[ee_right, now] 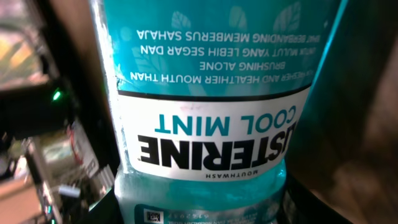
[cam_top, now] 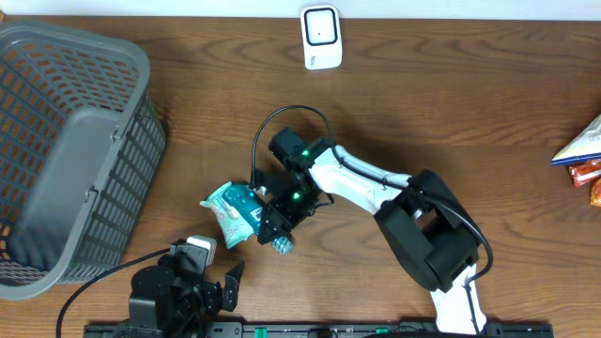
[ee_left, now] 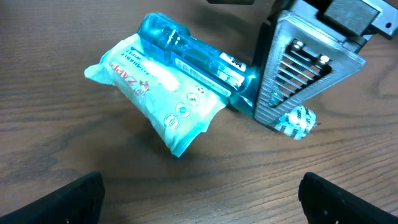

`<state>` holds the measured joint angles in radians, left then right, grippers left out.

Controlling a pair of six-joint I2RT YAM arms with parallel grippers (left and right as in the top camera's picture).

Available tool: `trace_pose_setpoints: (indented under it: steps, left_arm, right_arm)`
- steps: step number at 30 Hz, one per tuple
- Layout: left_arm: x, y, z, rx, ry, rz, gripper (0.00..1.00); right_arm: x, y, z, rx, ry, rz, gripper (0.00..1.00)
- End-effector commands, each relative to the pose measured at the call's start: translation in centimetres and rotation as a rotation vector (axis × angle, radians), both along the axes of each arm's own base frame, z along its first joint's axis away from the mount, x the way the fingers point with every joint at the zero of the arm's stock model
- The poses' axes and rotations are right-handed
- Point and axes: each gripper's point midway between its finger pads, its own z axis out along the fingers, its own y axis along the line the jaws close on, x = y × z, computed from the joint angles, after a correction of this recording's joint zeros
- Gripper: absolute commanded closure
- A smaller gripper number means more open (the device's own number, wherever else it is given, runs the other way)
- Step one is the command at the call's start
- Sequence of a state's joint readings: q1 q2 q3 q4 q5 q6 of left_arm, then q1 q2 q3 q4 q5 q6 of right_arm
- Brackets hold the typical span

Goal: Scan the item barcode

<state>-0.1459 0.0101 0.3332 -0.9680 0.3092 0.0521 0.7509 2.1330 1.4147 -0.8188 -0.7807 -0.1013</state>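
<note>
1. Mouthwash bottle (ee_left: 180, 46) lies on its side on the table (cam_top: 470, 94), near centre, just ahead of the left arm.
2. Long axis: in the left wrist view it runs from upper left to lower right. The broad rounded end is at upper left; the body narrows toward the right gripper (cam_top: 280, 223).
3. The bottle rests along the upper edge of a teal pouch (ee_left: 158, 99) with red lettering, touching it.
4. Right gripper: one slatted finger (ee_left: 298, 68) stands against the bottle's narrow end. In the right wrist view the bottle fills the gap between the fingers, which pinch its sides.
5. In that same view the label reads upside down ("COOL MINT"). A small code patch (ee_right: 155, 214) sits at the bottom edge, partly cut off.
6. A small white-and-teal knob (ee_left: 295, 121) shows just past the slatted finger. Cannot tell if it is the bottle's cap.
7. Left gripper (ee_left: 202, 202): fingers spread wide, nothing between them, raised and near the pouch.
8. White scanner (cam_top: 320, 36) is at the far edge of the table, well apart from the bottle.
9. Grey basket (cam_top: 141, 141) far left; snack packets (cam_top: 584, 150) at the right edge.
</note>
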Motion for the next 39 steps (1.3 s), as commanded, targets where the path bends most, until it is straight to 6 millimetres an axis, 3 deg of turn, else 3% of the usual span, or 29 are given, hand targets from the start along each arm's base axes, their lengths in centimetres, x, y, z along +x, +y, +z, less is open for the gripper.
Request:
trace_pose_setpoints:
  steps: [1,4,5,6,11,14,15,16,18,19,20,24,32,36,39]
  left_arm:
    - [-0.2,-0.1,-0.1,-0.003,0.007,-0.003,0.01]
    - [-0.2,-0.1,-0.1,-0.003,0.007,-0.003,0.01]
    - [-0.2,-0.1,-0.1,-0.003,0.007,-0.003,0.01]
    - [-0.2,-0.1,-0.1,-0.003,0.007,-0.003,0.01]
    - [-0.2,-0.1,-0.1,-0.003,0.007,-0.003,0.01]
    - [-0.2,-0.1,-0.1,-0.003,0.007,-0.003,0.01]
    - [-0.2,-0.1,-0.1,-0.003,0.007,-0.003,0.01]
    - [-0.2,-0.1,-0.1,-0.003,0.007,-0.003,0.01]
    - [-0.2,-0.1,-0.1,-0.003,0.007,-0.003,0.01]
    - [-0.2,-0.1,-0.1,-0.003,0.007,-0.003,0.01]
    - [-0.2,-0.1,-0.1,-0.003,0.007,-0.003,0.01]
    - [-0.2,-0.1,-0.1,-0.003,0.007,-0.003,0.01]
    - [-0.2,-0.1,-0.1,-0.003,0.007,-0.003,0.01]
    - [-0.2,-0.1,-0.1,-0.003,0.007,-0.003,0.01]
    - [-0.2,-0.1,-0.1,-0.003,0.007,-0.003,0.01]
  right_arm:
    - [-0.3,-0.4,-0.2,0.127,-0.003,0.084,0.76]
    - [0.4,-0.9,-0.8,0.129,-0.014,0.064,0.68]
    - [0.8,-1.2,-1.0,0.128,-0.021,0.054,0.37]
    - [1.1,-1.5,-1.3,0.123,-0.027,0.046,0.30]
    - [4.2,-4.4,-3.6,-0.061,-0.079,-0.090,0.26]
    - [5.4,-5.2,-4.0,-0.097,-0.090,-0.140,0.25]
    - [6.0,-5.7,-4.3,-0.131,-0.094,-0.180,0.09]
    - [6.5,-6.0,-4.4,-0.159,-0.096,-0.213,0.01]
    - [7.0,-6.0,-3.9,-0.167,-0.100,-0.231,0.01]
    - [7.6,-5.8,-2.7,-0.164,-0.114,-0.243,0.01]
    - [8.5,-5.5,-1.4,-0.170,-0.164,-0.270,0.01]
    - [10.7,-5.7,0.8,-0.304,-0.388,-0.381,0.01]
    - [8.4,0.5,0.8,-0.259,-0.544,-0.332,0.01]
    - [7.7,1.8,-0.1,-0.284,-0.579,-0.352,0.01]
    - [7.3,2.1,-2.4,-0.321,-0.568,-0.364,0.01]
